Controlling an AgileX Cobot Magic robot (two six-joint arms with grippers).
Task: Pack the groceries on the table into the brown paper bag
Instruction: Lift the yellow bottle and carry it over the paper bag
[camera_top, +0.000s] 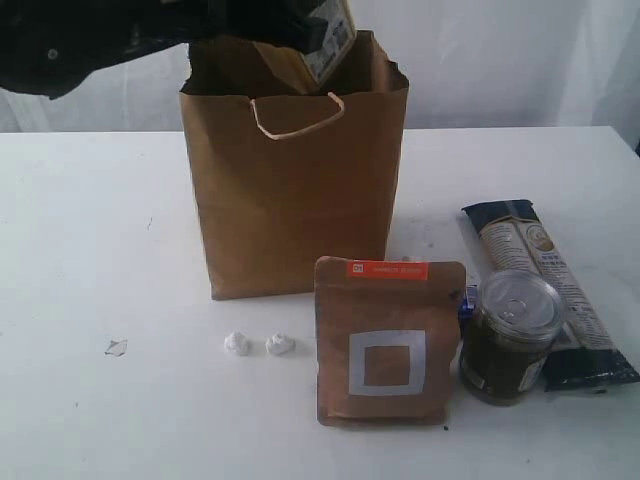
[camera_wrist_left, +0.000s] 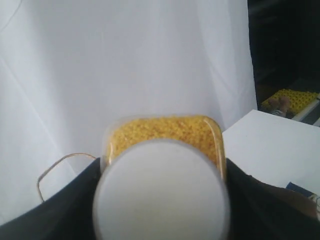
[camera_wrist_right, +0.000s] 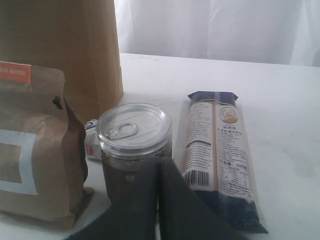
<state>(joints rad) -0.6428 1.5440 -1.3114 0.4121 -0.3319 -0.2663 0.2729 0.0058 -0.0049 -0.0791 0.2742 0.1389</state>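
The black left arm (camera_top: 90, 40) stretched high; the dark left gripper (camera_wrist_left: 161, 192) clamped a yellow white-capped bottle (camera_wrist_left: 165, 132). The dark right gripper (camera_wrist_right: 160, 165) sat low, jaws pressed together.

Soft, bright, even light washes out the white surface (camera_top: 90, 230) and leaves only faint shadows by the brown paper bag (camera_top: 295, 190), the lid of the small dark jar (camera_top: 508, 345) shows a sheen, and the white cap (camera_wrist_left: 161, 192) of the yellow bottle (camera_wrist_left: 165, 132) is blurred up close.

The brown paper bag (camera_top: 295, 190) looks matt, the long packet (camera_top: 540, 245) glossy plastic.
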